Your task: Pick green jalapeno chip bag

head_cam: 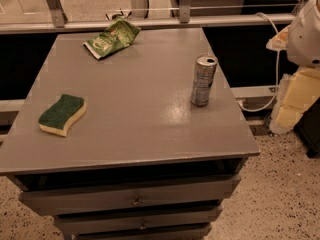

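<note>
Three things are sitting on the grey table [145, 111], and the one that matters, the green jalapeno chip bag [112, 38], is lying crumpled and flat at the far left corner, close to the back edge. It's stretching along a diagonal, one pale crimped end pointing toward the near left and the other tucking up toward the far edge. The gripper [309, 31] is hanging off the table's right side at the frame's edge. Only part of it is showing, but it's open, and it's holding nothing that I can see. So the bag is lying well apart from it, to the left and farther back. The can [203, 80] is standing upright near the right edge, a little nearer the camera than that line. The sponge [63, 114] is resting well clear at the near left. I'm judging the reach as not yet begun.
</note>
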Controlling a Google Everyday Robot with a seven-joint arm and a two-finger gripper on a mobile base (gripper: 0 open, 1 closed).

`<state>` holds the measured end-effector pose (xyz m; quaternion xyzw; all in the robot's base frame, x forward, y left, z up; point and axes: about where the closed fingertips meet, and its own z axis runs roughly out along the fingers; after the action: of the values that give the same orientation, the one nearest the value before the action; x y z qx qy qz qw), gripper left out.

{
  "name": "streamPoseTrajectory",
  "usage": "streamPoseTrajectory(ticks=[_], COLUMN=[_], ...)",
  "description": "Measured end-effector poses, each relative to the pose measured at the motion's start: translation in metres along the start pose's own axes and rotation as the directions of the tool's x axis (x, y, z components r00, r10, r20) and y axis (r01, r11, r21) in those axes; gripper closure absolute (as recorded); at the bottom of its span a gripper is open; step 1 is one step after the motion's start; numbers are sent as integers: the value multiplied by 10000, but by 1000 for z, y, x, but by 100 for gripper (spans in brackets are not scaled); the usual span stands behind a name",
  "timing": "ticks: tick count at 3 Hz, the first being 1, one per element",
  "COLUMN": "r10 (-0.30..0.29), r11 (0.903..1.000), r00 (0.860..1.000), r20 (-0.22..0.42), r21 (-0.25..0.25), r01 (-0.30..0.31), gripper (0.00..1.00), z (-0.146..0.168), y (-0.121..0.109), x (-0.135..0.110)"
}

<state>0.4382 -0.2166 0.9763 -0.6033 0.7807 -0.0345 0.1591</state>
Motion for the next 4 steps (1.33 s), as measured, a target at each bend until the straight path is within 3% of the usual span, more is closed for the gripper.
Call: streamPoseTrajectory(ticks=[1,2,4], r10=[-31,-357,-934], r11=[10000,9991,9937], r00=[10000,9969,9762], r20=[65,699,1957], r21=[28,271,798], r01=[31,339,790], gripper=[0,0,0], z=[2,23,50], y=[-2,-26,-84], x=[-3,-37,-125])
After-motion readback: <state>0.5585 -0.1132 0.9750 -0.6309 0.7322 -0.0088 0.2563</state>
